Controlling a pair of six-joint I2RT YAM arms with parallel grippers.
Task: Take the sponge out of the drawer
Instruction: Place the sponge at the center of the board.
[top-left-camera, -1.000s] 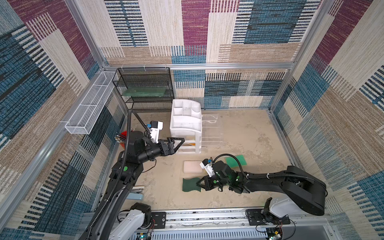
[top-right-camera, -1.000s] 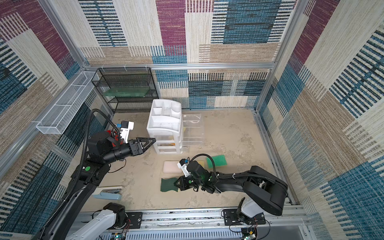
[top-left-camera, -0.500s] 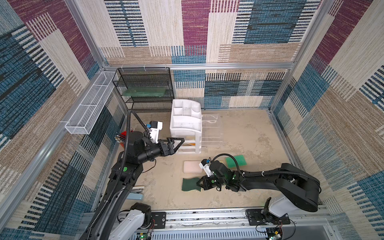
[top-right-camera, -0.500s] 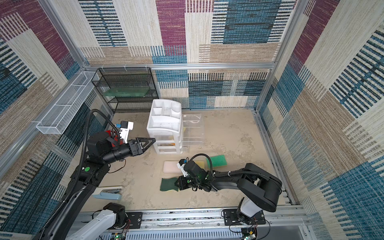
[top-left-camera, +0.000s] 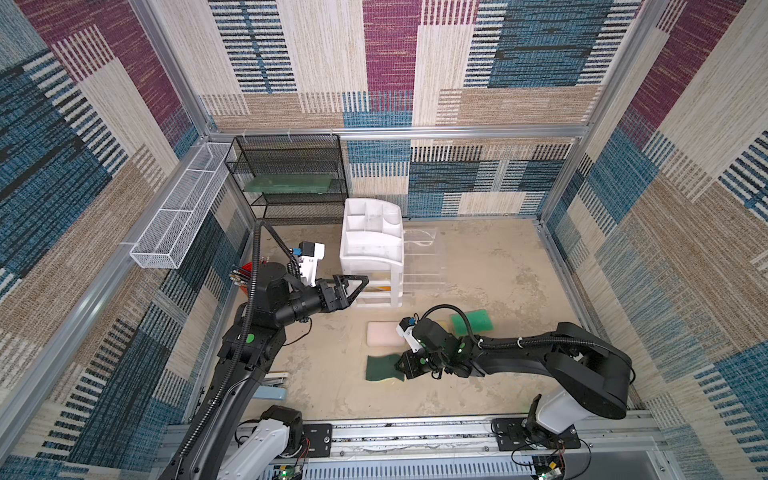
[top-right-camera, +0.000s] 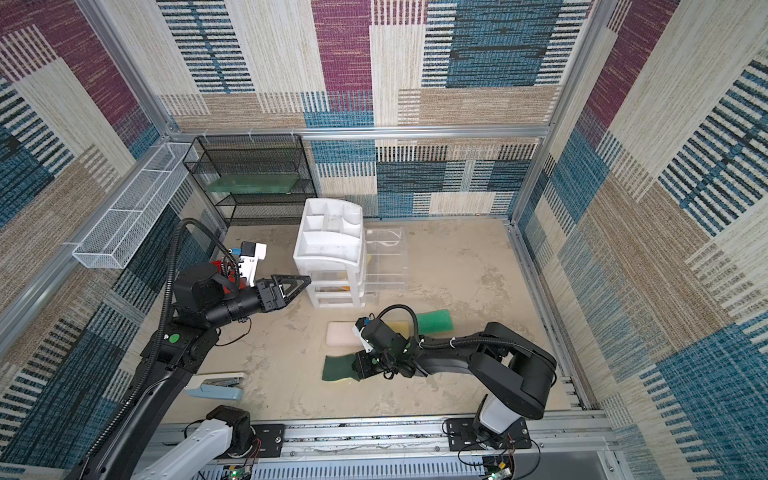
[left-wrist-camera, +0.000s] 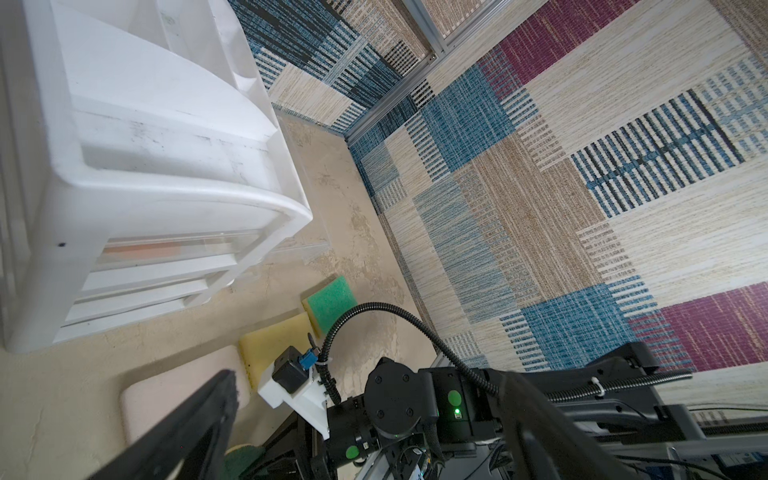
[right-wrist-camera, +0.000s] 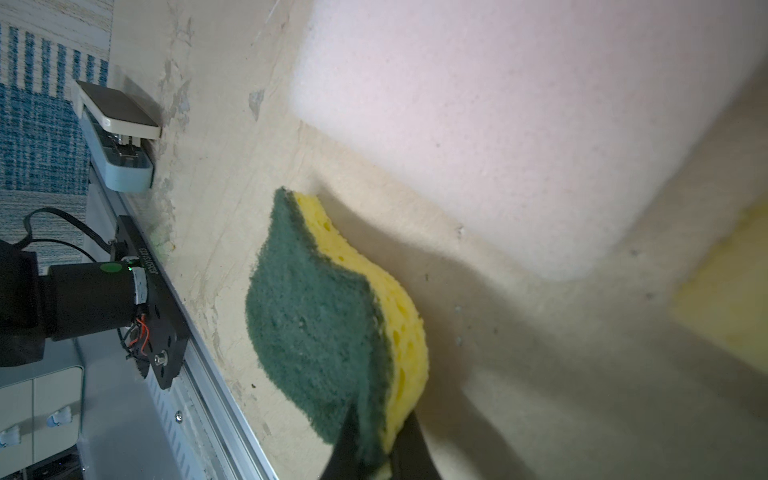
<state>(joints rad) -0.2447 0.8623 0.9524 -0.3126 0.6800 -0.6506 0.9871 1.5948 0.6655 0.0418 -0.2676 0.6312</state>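
Right arm elbow drawn inward, forearm low; right gripper clamped on sponge: green fibrous scourer, porous yellow foam. Left gripper spread beside white plastic drawer.

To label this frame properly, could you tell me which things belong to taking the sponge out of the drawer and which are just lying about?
Job in hand: dark green-and-yellow sponge, pinched in the right gripper; white drawer chest; open left gripper beside it.
Lying about: pink foam pad; light green sponge; stapler; black wire rack; white wire basket.
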